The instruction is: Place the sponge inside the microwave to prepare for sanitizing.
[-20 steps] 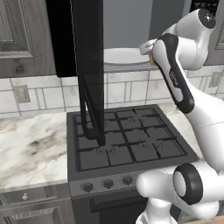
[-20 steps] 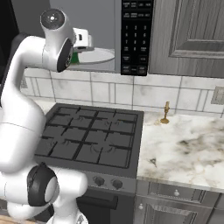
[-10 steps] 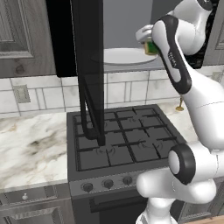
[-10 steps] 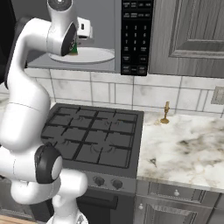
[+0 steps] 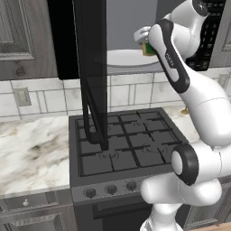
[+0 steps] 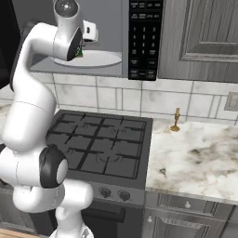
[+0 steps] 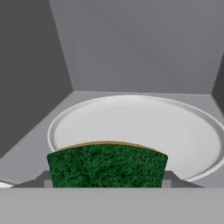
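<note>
Sponge [image 7: 107,165] soft, light, apparently pinched by its sides in gripper [image 7: 105,183], over microwave [image 7: 131,65] turntable [image 7: 140,131].

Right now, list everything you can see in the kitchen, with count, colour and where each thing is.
sponge: one, yellow with dark green top, held in the gripper at the microwave opening
microwave: one, black, above the stove, door open
turntable plate: one, white, on the microwave floor
stove: one, dark grey, below the microwave
counter: marbled white, both sides of the stove
stand: one, brass, on the counter by the backsplash
cabinets: grey wood, beside the microwave
gripper: one, dark fingertips, closed on the sponge
</note>
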Controlling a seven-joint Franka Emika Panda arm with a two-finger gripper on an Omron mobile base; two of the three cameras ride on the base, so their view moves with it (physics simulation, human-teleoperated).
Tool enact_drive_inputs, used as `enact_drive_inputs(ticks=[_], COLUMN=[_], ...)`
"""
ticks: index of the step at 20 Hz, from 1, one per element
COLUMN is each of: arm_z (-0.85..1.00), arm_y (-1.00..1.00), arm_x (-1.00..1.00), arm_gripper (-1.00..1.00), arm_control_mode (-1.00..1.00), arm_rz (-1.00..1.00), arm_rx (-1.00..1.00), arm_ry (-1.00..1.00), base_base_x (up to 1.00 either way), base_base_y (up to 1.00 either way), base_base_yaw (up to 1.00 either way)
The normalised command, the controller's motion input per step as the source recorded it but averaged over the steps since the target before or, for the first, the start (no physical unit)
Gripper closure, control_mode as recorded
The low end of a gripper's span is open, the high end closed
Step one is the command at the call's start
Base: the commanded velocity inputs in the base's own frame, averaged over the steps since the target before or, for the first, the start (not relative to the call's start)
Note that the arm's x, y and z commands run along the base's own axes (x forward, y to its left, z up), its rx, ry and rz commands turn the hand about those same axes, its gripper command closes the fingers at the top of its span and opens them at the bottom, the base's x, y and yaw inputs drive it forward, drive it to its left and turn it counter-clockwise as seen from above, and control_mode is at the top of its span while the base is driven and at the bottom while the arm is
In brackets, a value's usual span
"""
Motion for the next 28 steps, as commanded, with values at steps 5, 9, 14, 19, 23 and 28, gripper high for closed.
enact_drive_inputs(ticks=[5,9,14,19,23,28], arm_z=[-0.15,-0.06,-0.07,-0.12,-0.15,-0.13], arm_y=[0.01,0.01,0.08,0.16,0.10,0.01], arm_x=[0.27,0.26,0.20,0.20,0.25,0.26], arm_gripper=[1.00,1.00,1.00,1.00,1.00,1.00], arm_control_mode=[-1.00,-1.00,-1.00,-1.00,-1.00,-1.00], arm_rz=[0.00,0.00,0.00,0.00,0.00,0.00], arm_rx=[0.00,0.00,0.00,0.00,0.00,0.00], arm_ry=[0.00,0.00,0.00,0.00,0.00,0.01], base_base_x=[0.00,0.00,0.00,0.00,0.00,0.00], base_base_y=[0.00,0.00,0.00,0.00,0.00,0.00], base_base_yaw=[0.00,0.00,0.00,0.00,0.00,0.00])
